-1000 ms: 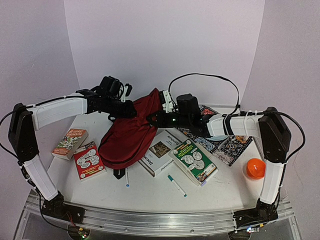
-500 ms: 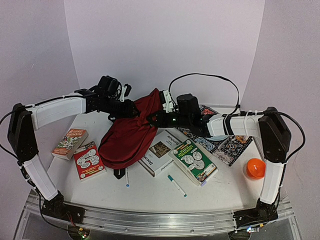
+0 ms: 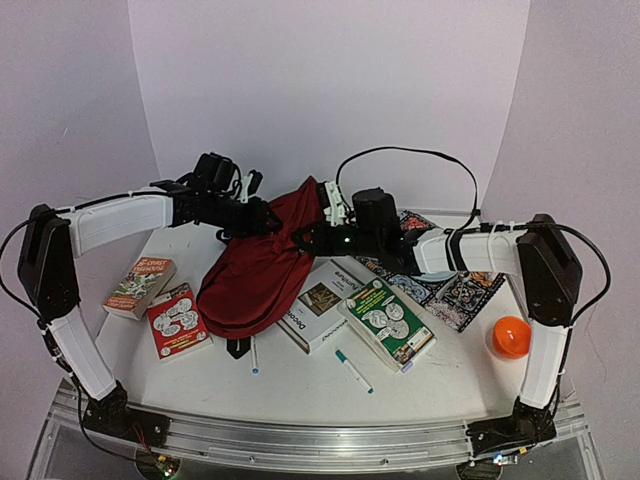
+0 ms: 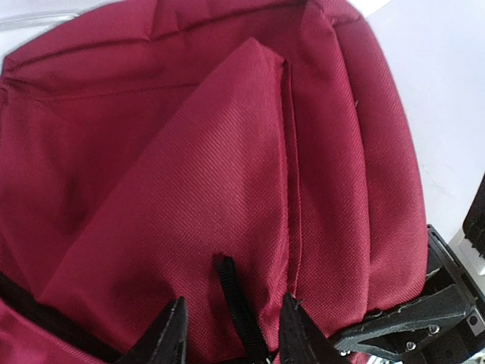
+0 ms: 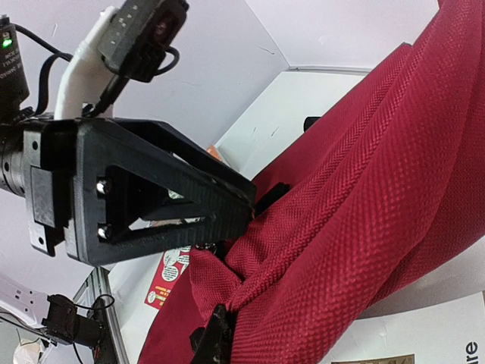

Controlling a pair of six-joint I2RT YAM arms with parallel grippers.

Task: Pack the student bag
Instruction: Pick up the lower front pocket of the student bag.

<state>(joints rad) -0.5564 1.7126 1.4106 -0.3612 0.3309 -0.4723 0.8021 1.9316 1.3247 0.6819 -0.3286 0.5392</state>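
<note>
**Bag's far end up: R pinching, L spread beside it**

I'm working the student bag (image 3: pixel 258 275). It's lying mid-worktop (image 3: pixel 300 390), long axis running from the near-left up toward the far edge, w/ its far end hanging raised btwn my two arms.

My R pincer (image 3: pixel 308 238) is pressing together on a fold of the red fabric at that raised end; the R wrist view is showing cloth bunching right at the fingertip. My L pincer (image 4: pixel 233 322) is standing spread and gripping nothing. A thin black strip (image 4: pixel 227 288) is sitting in the gap btwn its fingers, touching neither as far as I can tell, w/ red cloth filling everything just beyond. The two pincers are sitting just beside each other, L reaching in from the left-edge side, R from the right.

What I'm weighing: the bag is lying straight ahead of and below the L pincer, so L is the nearer arm for a second hold, prob. on that strip or the fabric next to it. I can't tell where the zip opening is.

The white book (image 3: pixel 322 305), green book (image 3: pixel 388 320) and pen (image 3: pixel 354 370) are lying toward the near-right, closer to my R arm.
</note>
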